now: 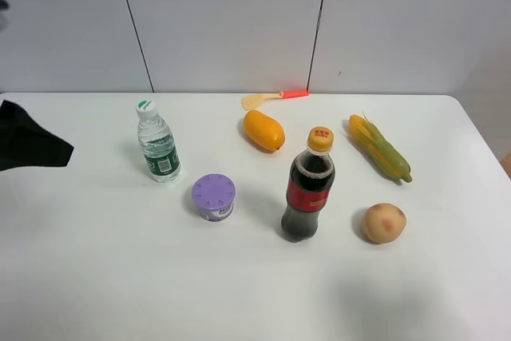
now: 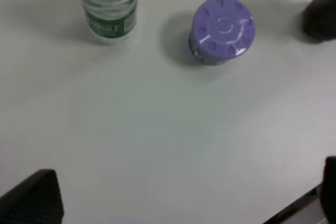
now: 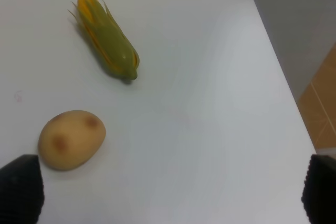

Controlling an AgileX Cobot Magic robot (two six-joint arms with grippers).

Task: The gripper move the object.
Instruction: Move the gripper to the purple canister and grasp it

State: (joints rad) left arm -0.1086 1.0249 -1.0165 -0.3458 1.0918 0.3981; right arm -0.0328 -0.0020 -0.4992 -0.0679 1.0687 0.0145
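The object is a small squat tub with a lilac perforated lid point(image 1: 213, 196). It stands upright on the white table between the water bottle and the cola bottle. In the left wrist view the tub point(image 2: 222, 30) sits well ahead of my left gripper point(image 2: 184, 203), whose black fingertips point(image 2: 37, 198) stand far apart, open and empty. A black part of the left arm point(image 1: 32, 145) shows at the left edge of the exterior view. My right gripper point(image 3: 170, 192) is open and empty, over the table near the potato; it is out of the exterior view.
A clear water bottle point(image 1: 157, 143) stands left of the tub and a cola bottle point(image 1: 309, 189) right of it. A mango point(image 1: 264, 130), a spatula point(image 1: 271, 98), a corn cob point(image 1: 380, 148) and a potato point(image 1: 383, 223) lie behind and right. The table's right edge point(image 3: 283, 87) is close.
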